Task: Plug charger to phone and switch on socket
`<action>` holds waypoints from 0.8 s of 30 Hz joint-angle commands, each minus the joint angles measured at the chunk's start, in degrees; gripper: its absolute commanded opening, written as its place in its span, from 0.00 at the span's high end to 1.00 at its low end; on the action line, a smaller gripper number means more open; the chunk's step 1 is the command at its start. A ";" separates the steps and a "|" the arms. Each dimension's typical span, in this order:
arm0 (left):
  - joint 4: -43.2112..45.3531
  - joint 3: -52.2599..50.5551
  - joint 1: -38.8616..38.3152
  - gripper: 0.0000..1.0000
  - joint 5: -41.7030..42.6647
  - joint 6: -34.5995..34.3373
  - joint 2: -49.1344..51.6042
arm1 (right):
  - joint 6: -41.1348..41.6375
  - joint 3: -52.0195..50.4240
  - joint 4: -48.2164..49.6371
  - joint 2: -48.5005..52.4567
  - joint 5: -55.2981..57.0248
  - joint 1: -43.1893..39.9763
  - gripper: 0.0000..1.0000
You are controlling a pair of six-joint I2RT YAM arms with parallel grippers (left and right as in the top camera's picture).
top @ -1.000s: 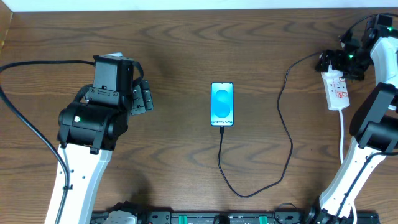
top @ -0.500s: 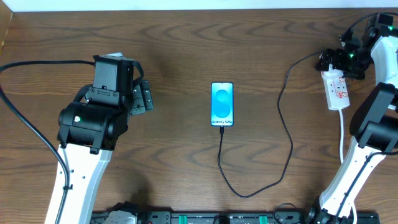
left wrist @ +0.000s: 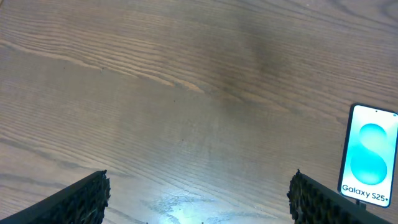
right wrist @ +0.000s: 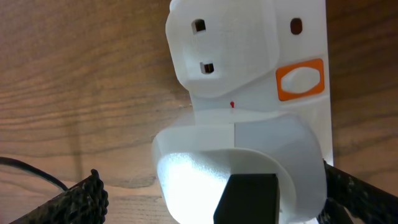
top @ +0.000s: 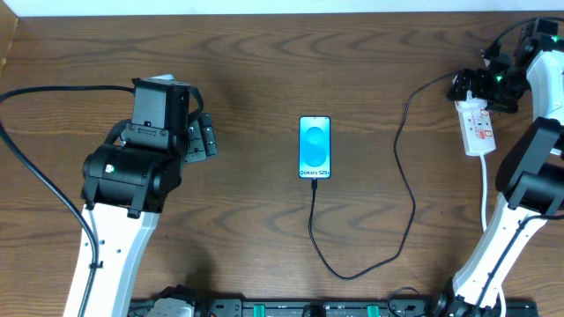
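The phone (top: 315,147) lies flat mid-table, its blue screen lit; it also shows at the right edge of the left wrist view as the phone (left wrist: 368,154). The charger (top: 407,189) is a thin black cable that meets the phone's bottom edge, loops toward the front and runs up to the socket (top: 478,128) at the far right. My right gripper (top: 472,88) stands open over the socket's plug end. In the right wrist view its fingers (right wrist: 78,198) straddle the white plug (right wrist: 239,149), beside the orange switch (right wrist: 300,79). My left gripper (top: 204,138) is open over bare wood, left of the phone.
A white cord (top: 485,180) runs from the socket toward the front right, beside the right arm's base (top: 529,189). The left arm (top: 132,172) fills the left side, with a black cable (top: 35,189) curving behind it. A rail (top: 317,308) lines the front edge.
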 commanded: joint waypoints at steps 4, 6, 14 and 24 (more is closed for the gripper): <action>-0.13 0.31 -0.07 0.08 -0.52 0.31 0.04 | -0.20 1.44 -2.03 0.55 0.22 0.15 0.01; -0.13 0.31 -0.07 0.08 -0.52 0.31 0.04 | -0.20 1.44 -2.03 0.55 0.17 0.15 0.01; -0.13 0.31 -0.07 0.08 -0.52 0.31 0.04 | -0.20 1.20 -1.84 0.59 -1.05 0.22 0.01; -0.13 0.31 -0.07 0.08 -0.52 0.31 0.04 | 0.11 -2.82 -1.38 0.63 -3.06 0.85 0.01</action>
